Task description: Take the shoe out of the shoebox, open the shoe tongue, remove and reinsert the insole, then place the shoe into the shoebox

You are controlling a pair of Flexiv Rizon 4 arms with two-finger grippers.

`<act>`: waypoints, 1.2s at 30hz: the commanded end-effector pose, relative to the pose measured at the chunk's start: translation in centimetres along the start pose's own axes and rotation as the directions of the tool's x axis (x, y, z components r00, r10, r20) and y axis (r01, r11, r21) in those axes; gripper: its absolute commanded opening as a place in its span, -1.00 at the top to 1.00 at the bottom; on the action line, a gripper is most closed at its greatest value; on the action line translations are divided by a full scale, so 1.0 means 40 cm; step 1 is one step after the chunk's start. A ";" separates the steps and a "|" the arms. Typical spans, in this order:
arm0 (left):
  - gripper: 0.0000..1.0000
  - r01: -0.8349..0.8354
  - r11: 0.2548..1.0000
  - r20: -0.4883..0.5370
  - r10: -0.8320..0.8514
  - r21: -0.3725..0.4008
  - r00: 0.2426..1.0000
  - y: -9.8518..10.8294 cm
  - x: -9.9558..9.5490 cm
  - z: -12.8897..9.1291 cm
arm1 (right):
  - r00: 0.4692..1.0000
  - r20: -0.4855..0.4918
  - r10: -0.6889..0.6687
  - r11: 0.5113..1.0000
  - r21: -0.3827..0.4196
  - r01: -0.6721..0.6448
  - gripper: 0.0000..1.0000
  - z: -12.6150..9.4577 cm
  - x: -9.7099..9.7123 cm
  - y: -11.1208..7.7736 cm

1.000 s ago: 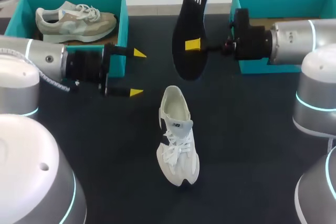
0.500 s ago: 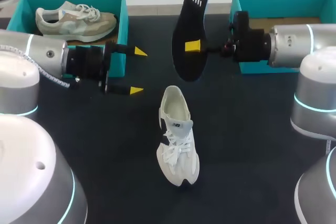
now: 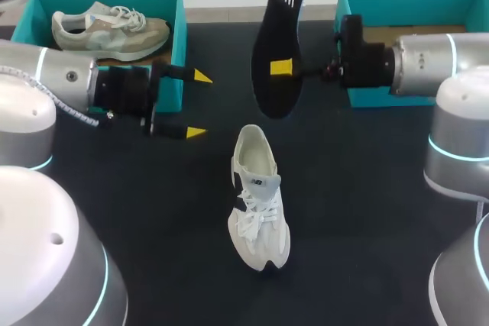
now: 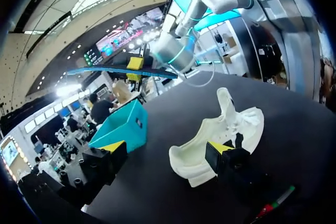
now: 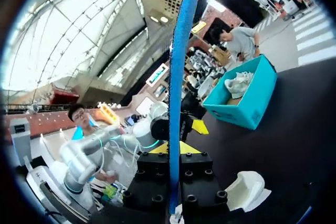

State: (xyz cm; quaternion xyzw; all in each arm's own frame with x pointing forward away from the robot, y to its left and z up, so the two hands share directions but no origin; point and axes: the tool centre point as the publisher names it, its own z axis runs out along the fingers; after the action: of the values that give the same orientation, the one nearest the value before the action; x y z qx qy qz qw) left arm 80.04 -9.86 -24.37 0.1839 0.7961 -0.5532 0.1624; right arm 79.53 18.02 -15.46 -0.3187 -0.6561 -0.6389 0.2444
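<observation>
Insole [image 3: 276, 43] sits pinched in the right fingers [image 3: 281, 67], above the desk [image 3: 367, 188] just past the shoe [image 3: 258, 198] heel — long axes roughly aligned; left fingers [image 3: 197, 133] gape empty beside it.

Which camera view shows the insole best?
The head view: the insole shows its whole black face, clamped in the right end effector. The right wrist view shows only its blue edge; the left wrist view, a thin strip.
</observation>
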 end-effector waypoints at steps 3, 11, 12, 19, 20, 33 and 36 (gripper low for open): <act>-1.00 0.039 0.997 0.005 -0.038 -0.067 0.999 0.015 0.046 -0.024 | 0.986 -0.029 -0.166 0.985 0.050 0.167 1.00 0.031 -0.073 0.000; -1.00 0.090 0.988 0.001 -0.090 -0.123 0.996 0.073 0.116 -0.010 | 0.974 -0.058 -0.218 0.974 0.051 0.221 1.00 0.056 -0.100 -0.026; -1.00 0.109 0.985 -0.001 -0.110 -0.135 0.994 0.085 0.124 -0.004 | 0.974 -0.058 -0.218 0.974 0.051 0.221 1.00 0.056 -0.100 -0.026; -1.00 0.131 0.978 -0.027 -0.137 -0.162 0.990 0.120 0.146 0.029 | 0.974 -0.058 -0.218 0.974 0.051 0.221 1.00 0.056 -0.100 -0.026; -1.00 0.131 0.978 -0.034 -0.138 -0.160 0.990 0.124 0.148 0.036 | 0.974 -0.058 -0.218 0.974 0.051 0.221 1.00 0.056 -0.100 -0.026; -1.00 0.046 0.986 -0.133 -0.068 -0.159 0.989 0.137 0.170 0.121 | 0.963 -0.025 -0.269 0.962 0.038 0.270 1.00 0.072 -0.126 -0.052; -1.00 0.052 0.986 -0.130 -0.073 -0.160 0.989 0.141 0.174 0.132 | 0.959 -0.006 -0.284 0.958 0.031 0.284 1.00 0.081 -0.135 -0.078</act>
State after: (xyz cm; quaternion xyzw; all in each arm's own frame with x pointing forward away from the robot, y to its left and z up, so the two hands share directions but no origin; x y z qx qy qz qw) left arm 76.62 -11.48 -33.30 0.1835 0.8510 -0.4810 0.1041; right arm 81.96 19.82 -20.87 -0.2121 -0.7097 -0.6506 0.1672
